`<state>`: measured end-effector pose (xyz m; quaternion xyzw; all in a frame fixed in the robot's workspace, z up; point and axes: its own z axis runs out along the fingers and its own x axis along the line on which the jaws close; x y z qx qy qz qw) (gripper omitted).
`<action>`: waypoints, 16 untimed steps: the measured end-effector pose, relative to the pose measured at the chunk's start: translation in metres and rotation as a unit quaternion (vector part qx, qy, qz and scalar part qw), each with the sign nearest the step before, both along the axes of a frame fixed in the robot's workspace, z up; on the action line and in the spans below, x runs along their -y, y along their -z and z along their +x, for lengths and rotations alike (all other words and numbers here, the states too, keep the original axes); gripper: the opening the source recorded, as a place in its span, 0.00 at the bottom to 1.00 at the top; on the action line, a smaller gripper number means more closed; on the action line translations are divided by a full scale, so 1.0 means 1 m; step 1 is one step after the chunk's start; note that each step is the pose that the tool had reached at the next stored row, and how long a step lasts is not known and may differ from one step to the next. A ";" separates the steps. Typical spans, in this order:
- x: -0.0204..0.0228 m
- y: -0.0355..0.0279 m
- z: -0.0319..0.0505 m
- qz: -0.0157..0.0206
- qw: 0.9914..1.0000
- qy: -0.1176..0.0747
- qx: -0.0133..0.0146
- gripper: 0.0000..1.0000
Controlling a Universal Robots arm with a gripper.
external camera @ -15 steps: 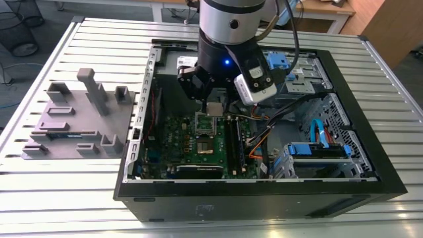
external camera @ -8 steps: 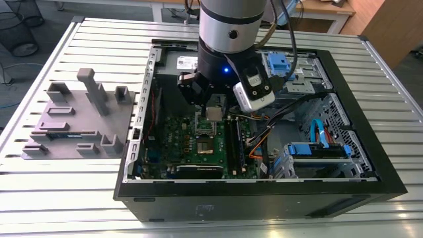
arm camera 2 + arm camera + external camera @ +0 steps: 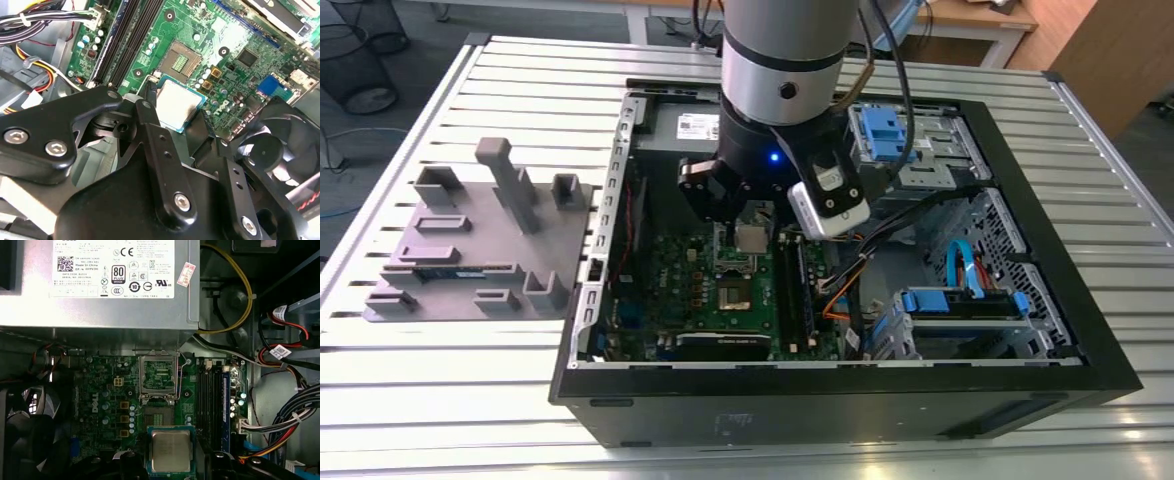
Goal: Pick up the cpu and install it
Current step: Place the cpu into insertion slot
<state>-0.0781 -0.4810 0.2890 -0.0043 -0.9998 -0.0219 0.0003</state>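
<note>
Second wrist view: the cpu (image 3: 179, 104), a flat square chip with a dull silver metal top and a thin green rim, is seen clamped at two opposite edges between the fingers (image 3: 148, 107) of the gripper (image 3: 176, 120). It is held over the green motherboard (image 3: 235, 35). In the exterior view, the empty socket (image 3: 734, 296) is found at 6 o'clock from the chip, inside the open computer case (image 3: 827, 410).
</note>
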 end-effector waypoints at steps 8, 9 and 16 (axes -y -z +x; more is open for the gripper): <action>0.0024 0.0100 0.0000 0.000 1.000 0.000 0.000 0.47; 0.0025 0.0109 0.0000 0.000 1.000 0.000 0.000 0.47; 0.0026 0.0116 0.0000 0.000 1.000 0.000 0.000 0.47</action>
